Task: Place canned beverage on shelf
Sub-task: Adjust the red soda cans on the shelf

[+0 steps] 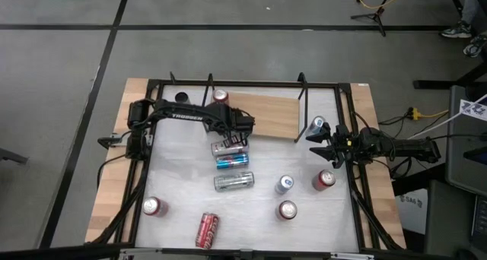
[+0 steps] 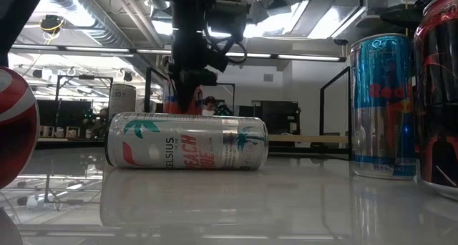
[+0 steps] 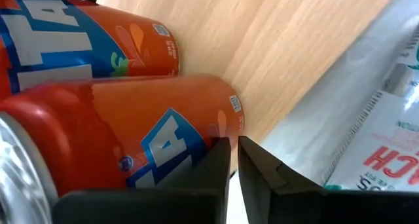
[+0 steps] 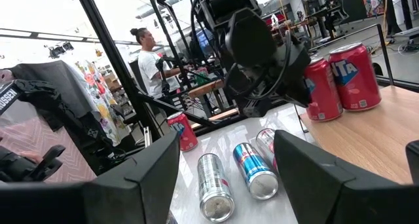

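Between my left fingers barely a slit shows; they're pressed together and gripping nothing. Just beside them, nearly touching one fingertip, stands an orange can, with a second orange can behind it, both on the shelf, the light wooden board.

Right at those fingers is the risk, as I judge it: the can sits so close that any sideways drift as I pull away could knock it over, and a round can could roll off the board's edge onto the cans below.

Just off the fingertips on the table lie a silver can, a blue can and the Celsius can, all on their sides, so dropping low would clip them too.

Further out, my right fingers wait apart and empty off the shelf's far end, an upright blue-and-silver can near them.

Beyond that, the white table is glossy, so a tipped can would slide. A person stands in the room behind the black frame.
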Robot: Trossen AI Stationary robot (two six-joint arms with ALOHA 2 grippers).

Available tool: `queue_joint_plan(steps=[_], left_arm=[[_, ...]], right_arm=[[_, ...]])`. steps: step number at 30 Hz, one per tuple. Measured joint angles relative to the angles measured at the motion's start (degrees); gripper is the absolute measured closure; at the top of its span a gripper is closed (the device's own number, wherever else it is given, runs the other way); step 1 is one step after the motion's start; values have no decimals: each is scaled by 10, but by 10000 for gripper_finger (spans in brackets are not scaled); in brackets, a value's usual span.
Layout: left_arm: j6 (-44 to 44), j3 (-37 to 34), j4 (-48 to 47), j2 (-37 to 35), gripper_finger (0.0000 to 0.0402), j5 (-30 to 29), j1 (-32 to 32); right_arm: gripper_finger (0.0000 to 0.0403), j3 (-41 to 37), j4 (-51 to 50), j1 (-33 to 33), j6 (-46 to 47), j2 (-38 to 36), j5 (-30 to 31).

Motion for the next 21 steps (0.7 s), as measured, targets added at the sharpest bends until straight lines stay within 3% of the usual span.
queue_joint_plan(steps=[8, 21], left_arm=[[23, 0, 0, 0, 390, -3, 5], [29, 0, -34, 0, 390, 26, -39]], right_arm=[[164, 0, 0, 0, 0, 0, 0], [164, 0, 0, 0, 0, 0, 0]])
